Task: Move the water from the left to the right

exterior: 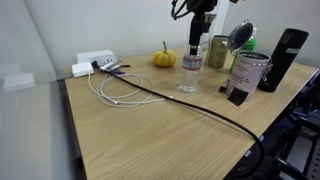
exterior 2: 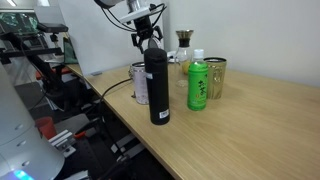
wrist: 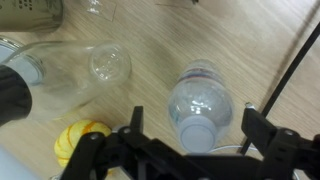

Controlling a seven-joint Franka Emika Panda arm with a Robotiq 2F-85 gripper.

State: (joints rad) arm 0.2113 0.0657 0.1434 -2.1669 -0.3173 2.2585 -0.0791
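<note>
As the end effector [wrist: 192, 128] hovers above, water [wrist: 200, 100] stands.

Exterior views share table [exterior: 160, 130] [exterior 2: 250, 130]; wrist (close) downward.

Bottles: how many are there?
4: the water bottle near the pumpkin, the black bottle near the table edge, the green bottle beside it, the glass bottle behind them. Others may be hidden.

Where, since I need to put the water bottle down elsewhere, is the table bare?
The table is barest along its near edge, this side of the black cable. Another free stretch lies beside the green bottle, away from the black flask. It is crowded around the water bottle: pumpkin, open can and black flask stand close.
</note>
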